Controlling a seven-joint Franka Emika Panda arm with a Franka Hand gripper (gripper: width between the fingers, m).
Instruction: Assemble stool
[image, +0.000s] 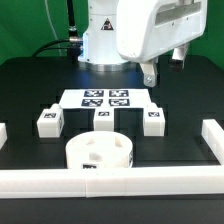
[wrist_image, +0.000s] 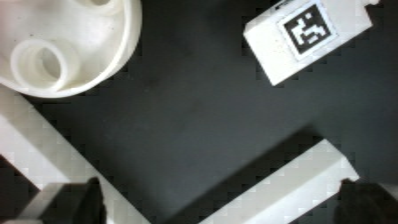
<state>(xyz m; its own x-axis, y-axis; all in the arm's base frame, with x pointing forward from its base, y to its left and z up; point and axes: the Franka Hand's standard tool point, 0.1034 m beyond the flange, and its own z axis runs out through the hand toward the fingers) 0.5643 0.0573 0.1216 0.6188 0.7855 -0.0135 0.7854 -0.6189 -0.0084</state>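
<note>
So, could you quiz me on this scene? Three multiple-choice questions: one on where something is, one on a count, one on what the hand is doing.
1. Where is the round disc?
A) Between the legs and the front rail
B) Stacked on top of the legs
C) Held up in the air

2. How many small tagged legs are there?
A) One
B) Three
C) Five

3. What is the hand doing?
A) Gripping a leg
B) Hanging open, holding nothing
C) Pressing down on the disc

Answers:
1 A, the disc sits just behind the front rail, with the row of legs beyond it.
2 B, three tagged blocks stand in a row.
3 B, its fingers are spread in the air, with nothing between them.
</note>
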